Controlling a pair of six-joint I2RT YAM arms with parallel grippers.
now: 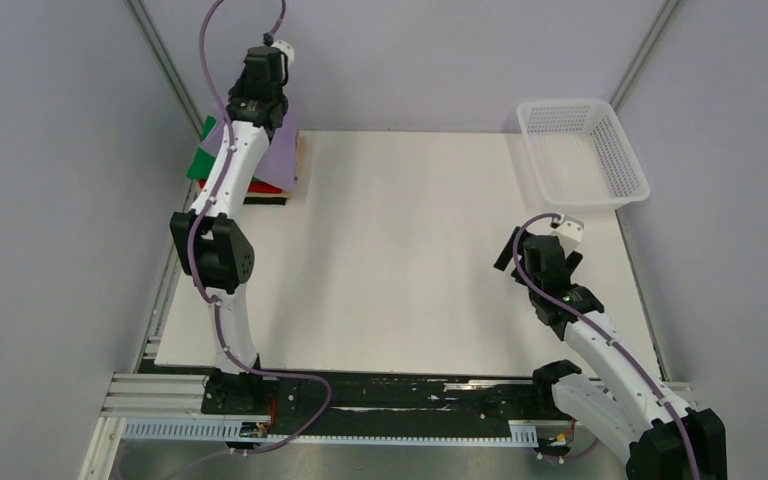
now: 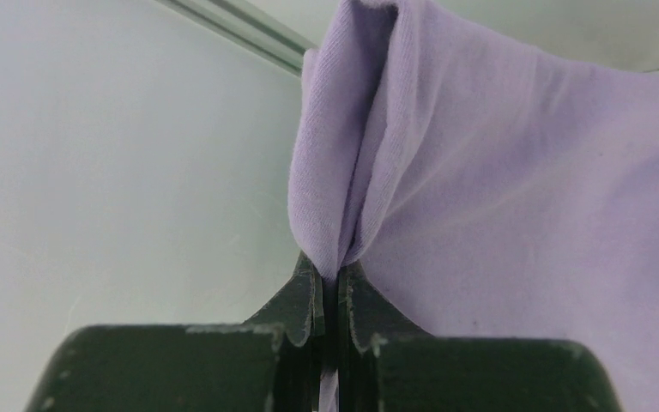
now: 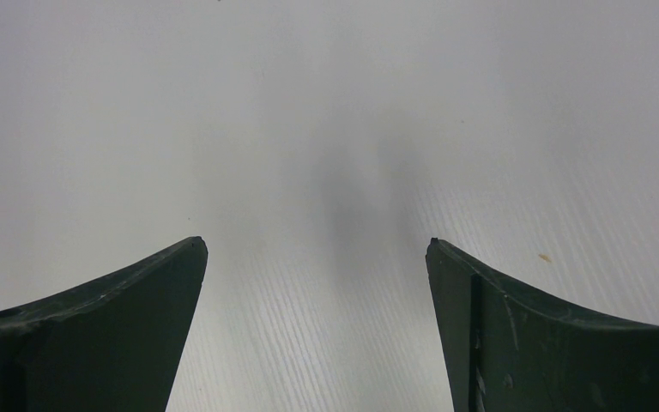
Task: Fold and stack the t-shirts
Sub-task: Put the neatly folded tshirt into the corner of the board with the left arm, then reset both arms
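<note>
- Presently, the left pincer [image 2: 330, 276] is clamped tight on a pinched ridge of the lavender t-shirt [image 2: 498, 189]. The cloth rises from between the jaws in a narrow pleat and spreads to the right in the left wrist view.
- Location: seen from above, the lavender t-shirt lies over the folded stack at the far-left corner of the bench [image 1: 410, 250] and covers most of it. A green t-shirt [image 1: 203, 160] juts out on the left, and a red t-shirt [image 1: 263, 187] shows along the near edge. The lavender cloth does not rest fully on the stack but hangs at least partly lifted.
- The right pincer [image 3: 317, 244] stands wide open and empty over bare bench on the right side, well apart from the stack. A white mesh basket [image 1: 560, 104] sits at the far-right corner.
- Handling (judgement): the shirt is light, limp knit cloth with no stiffness. It will likely drape and crease wherever unsupported, and a single pinch gathers it into a bunch.
- Hold (judgement): edges and corners of the folded rectangle are the better places to grip. Taking all layers at once should keep the fold from opening as it is set square on the stack.
</note>
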